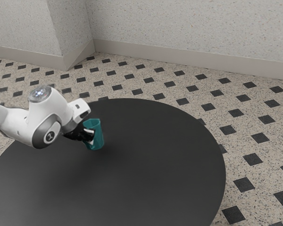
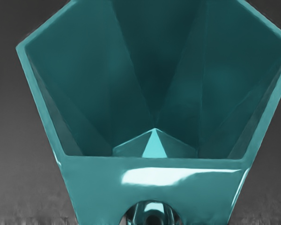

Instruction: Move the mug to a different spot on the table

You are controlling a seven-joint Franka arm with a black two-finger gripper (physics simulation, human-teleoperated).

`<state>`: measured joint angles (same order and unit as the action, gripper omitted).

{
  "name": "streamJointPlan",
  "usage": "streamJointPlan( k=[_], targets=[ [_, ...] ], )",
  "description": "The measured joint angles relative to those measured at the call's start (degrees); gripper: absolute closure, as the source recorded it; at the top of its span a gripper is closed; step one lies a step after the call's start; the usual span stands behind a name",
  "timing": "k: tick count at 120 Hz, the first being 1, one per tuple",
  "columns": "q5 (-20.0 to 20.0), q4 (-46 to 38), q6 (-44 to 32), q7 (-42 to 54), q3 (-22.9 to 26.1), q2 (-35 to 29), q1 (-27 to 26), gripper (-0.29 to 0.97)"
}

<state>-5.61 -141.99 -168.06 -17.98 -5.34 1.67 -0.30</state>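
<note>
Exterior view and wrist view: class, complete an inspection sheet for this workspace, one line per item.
Surface: round black table, matte top.
Job's things: teal mug, faceted, empty inside, slightly tilted, toward the exterior view's left of the table.
Clutter: nothing seen.
Grippers: black gripper shut on the mug's handle.
Cables: nothing seen.
Surroundings: speckled floor with black squares; pale speckled walls with a baseboard.
</note>
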Motion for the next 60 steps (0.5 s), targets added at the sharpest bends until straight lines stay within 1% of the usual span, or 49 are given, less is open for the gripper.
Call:
streamJointPlan(
  k=[5, 8, 14, 27, 48, 60],
  targets=[
    [0.0, -2.1, 0.0, 0.0, 0.4, -1.8, 0.4, 0.74],
    [0.0, -3.3, 0.0, 0.0, 2.3, -2.8, 2.1, 0.73],
    [0.1, -5.1, -0.1, -0.1, 3.4, -4.0, 3.1, 0.74],
    [0.1, -8.0, -0.1, -0.2, 4.8, -6.3, 3.2, 0.74],
    [0.1, -14.2, -0.1, -0.7, 9.7, -12.5, 5.2, 0.74],
    [0.0, -15.7, -0.1, -1.2, 11.7, -13.5, 6.1, 0.74]
  ],
)
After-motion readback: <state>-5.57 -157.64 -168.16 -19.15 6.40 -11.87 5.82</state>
